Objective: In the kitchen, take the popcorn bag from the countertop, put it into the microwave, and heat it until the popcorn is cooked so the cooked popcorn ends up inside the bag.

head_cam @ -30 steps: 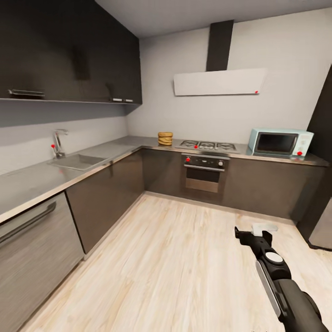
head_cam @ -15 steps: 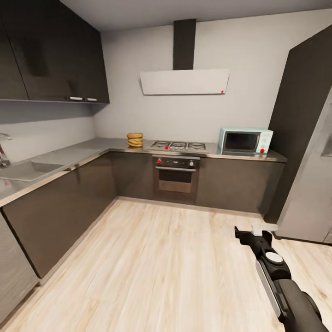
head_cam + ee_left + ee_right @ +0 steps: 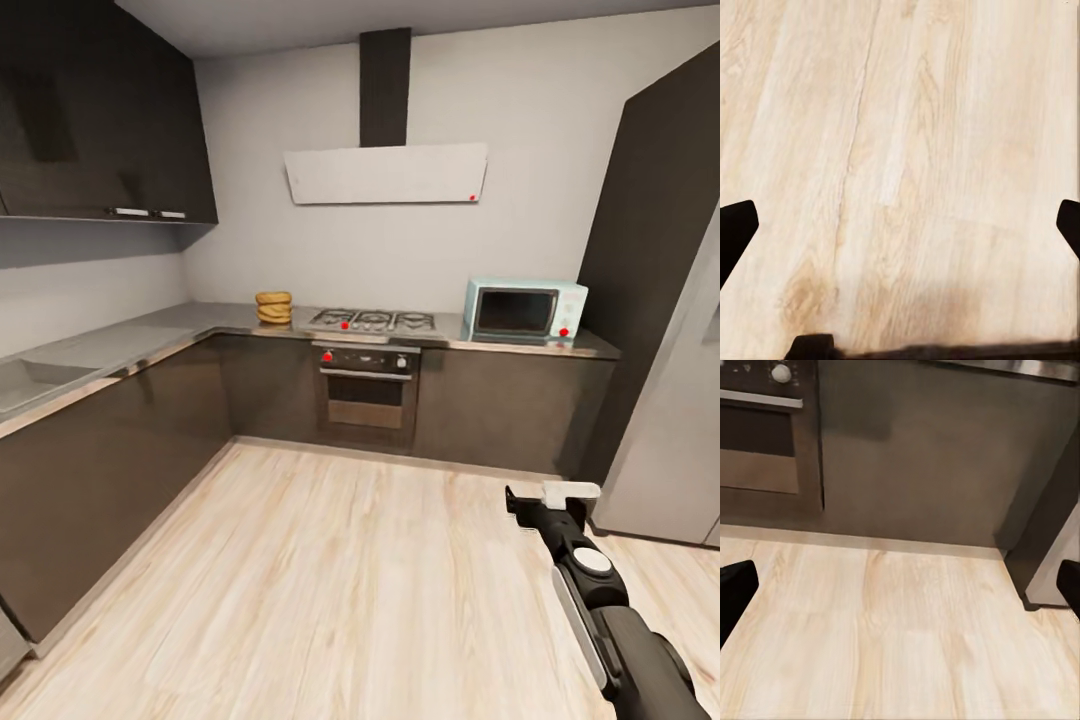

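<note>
Popcorn bag (image 3: 273,306), tan with ringed folds, is seen upright on the steel worktop (image 3: 140,340), across the hob (image 3: 372,320) from the pale-blue microwave (image 3: 524,311). Both wrist views show a claw spread wide above the wood floor (image 3: 350,580).

The right arm (image 3: 625,640) is a chunky limb in matte black, its lower segment rounded and broad. A long pale grey strip runs along its side, and a round white disc sits on top of the wrist joint. Ahead of that the body narrows to a slim black neck with small angular black lugs, topped by a flat white-grey plate at the right claw (image 3: 560,492). In the right wrist view its fingertips (image 3: 733,592) are blunt black wedges. The left claw's fingertips (image 3: 735,232) are the same plain black wedges, with a dark body edge beneath them.
</note>
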{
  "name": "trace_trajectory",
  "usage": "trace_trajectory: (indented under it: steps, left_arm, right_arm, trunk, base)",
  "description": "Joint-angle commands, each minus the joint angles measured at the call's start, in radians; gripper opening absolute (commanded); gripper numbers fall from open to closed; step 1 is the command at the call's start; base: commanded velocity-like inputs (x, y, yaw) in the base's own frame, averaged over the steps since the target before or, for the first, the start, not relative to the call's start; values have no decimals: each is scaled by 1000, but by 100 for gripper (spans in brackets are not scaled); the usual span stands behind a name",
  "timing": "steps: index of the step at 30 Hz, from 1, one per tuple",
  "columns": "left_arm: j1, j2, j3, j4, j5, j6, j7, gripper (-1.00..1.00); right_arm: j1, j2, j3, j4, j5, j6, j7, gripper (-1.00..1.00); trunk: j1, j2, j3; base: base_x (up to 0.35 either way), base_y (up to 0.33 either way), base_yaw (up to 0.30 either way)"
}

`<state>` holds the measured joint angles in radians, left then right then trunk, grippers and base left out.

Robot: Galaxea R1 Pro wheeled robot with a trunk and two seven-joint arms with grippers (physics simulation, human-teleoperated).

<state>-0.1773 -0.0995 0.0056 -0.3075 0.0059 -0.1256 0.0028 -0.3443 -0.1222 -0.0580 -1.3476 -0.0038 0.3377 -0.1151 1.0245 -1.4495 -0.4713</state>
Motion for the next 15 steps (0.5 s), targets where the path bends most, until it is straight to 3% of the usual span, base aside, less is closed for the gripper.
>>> trace_trajectory:
  steps: [1,8,10,15]
  left_arm:
    - [-1,0,0,1,1,-3,0,100]
    - [-1,0,-1,1,0,-4,0,100]
    - [-1,0,0,1,0,-4,0,100]
    - [-1,0,0,1,0,-5,0,100]
  right_arm:
    - [1,-1,2,-2,0,-5,-3,100]
    - [-12,1,2,-4,-5,-28,2,100]
    - [-45,2,6,-6,-9,-20,0,100]
    - [-60,1,28,13,-5,-20,4,100]
  trunk:
    - [1,0,-1]
    - [1,0,-1]
    - [1,0,-2]
    - [1,0,-4]
  base:
    - [322,-189,0]
    - [321,-206,-27]
    - [321,-210,-236]
    - [320,-210,-266]
